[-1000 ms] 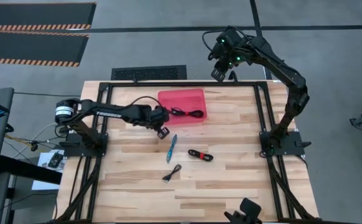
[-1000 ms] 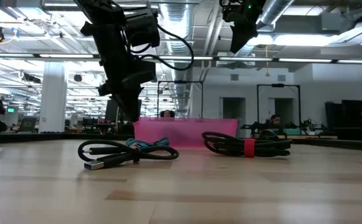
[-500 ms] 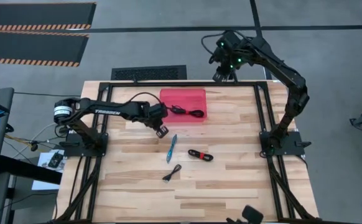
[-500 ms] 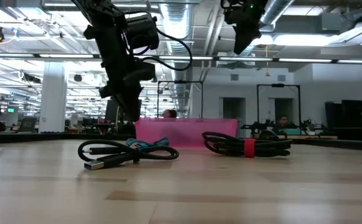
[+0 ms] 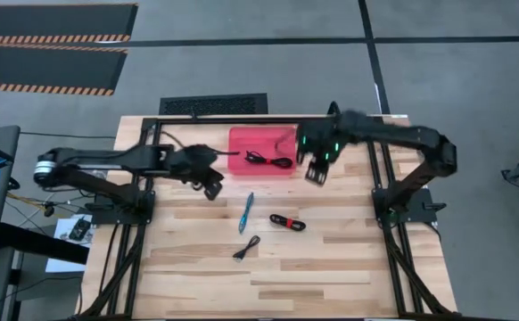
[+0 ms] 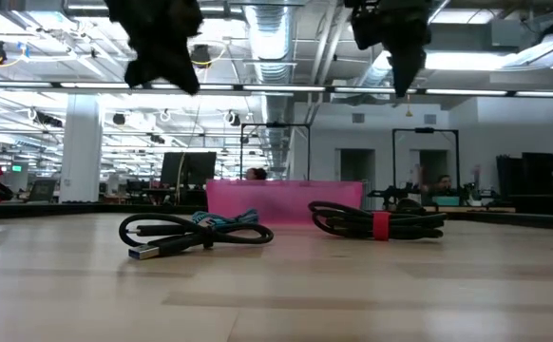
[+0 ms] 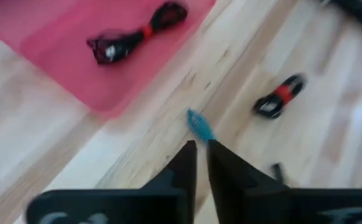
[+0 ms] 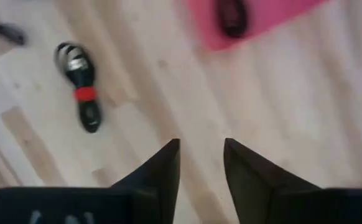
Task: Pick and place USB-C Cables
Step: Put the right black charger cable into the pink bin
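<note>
Pale plank table [image 5: 331, 259] — translucent red tray [image 5: 242, 143], coiled cables; left gripper [image 7: 201, 163] pinched empty, right gripper [image 8: 201, 163] parted.

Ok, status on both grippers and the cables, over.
Left gripper shut, empty, left of red tray. Right gripper slightly open, empty, right of tray. One black cable in tray; light blue, red-and-black, black on table. Nothing blocking.
</note>
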You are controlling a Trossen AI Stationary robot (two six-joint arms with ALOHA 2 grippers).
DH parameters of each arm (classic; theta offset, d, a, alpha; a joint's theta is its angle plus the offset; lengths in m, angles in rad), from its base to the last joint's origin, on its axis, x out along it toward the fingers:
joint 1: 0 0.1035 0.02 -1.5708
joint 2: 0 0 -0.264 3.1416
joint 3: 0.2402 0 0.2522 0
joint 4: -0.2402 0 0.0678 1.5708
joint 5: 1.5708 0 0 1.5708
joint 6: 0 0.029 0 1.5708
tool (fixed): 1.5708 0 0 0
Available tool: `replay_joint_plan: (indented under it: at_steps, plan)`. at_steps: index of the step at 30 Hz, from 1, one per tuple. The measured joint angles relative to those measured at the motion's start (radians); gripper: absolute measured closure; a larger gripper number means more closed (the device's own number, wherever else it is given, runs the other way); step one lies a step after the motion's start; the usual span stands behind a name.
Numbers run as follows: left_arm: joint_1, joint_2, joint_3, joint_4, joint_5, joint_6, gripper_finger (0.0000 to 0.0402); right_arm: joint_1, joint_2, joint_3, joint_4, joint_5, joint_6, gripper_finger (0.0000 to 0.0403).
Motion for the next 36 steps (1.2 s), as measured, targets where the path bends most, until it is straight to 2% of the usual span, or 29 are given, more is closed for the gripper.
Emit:
replay_joint_plan:
  at_steps: [7,10,13,17,24,36]
  plan:
    - [-0.025,-0.142,0.000,0.027,-0.016,-0.047,0.0250,0.246,-0.029,-0.277,0.439,0.001,0.141,0.0171]
    - [-0.025,-0.171,0.000,0.029,-0.029,-0.107,0.0209,0.311,0.012,-0.335,0.569,0.017,0.150,0.0152]
    - [-0.025,-0.188,0.000,0.029,-0.048,-0.127,0.0186,0.358,0.068,-0.362,0.643,0.075,0.161,0.0148]
    - [-0.025,-0.192,0.000,0.026,-0.050,-0.126,0.0177,0.395,0.159,-0.369,0.677,0.131,0.162,0.0148]
    - [-0.025,-0.187,0.000,-0.014,-0.038,-0.126,0.0176,0.417,0.290,-0.368,0.734,0.109,0.180,0.0148]
    - [-0.025,-0.184,0.000,-0.043,-0.070,-0.125,0.0176,0.413,0.345,-0.368,0.751,0.089,0.189,0.0148]
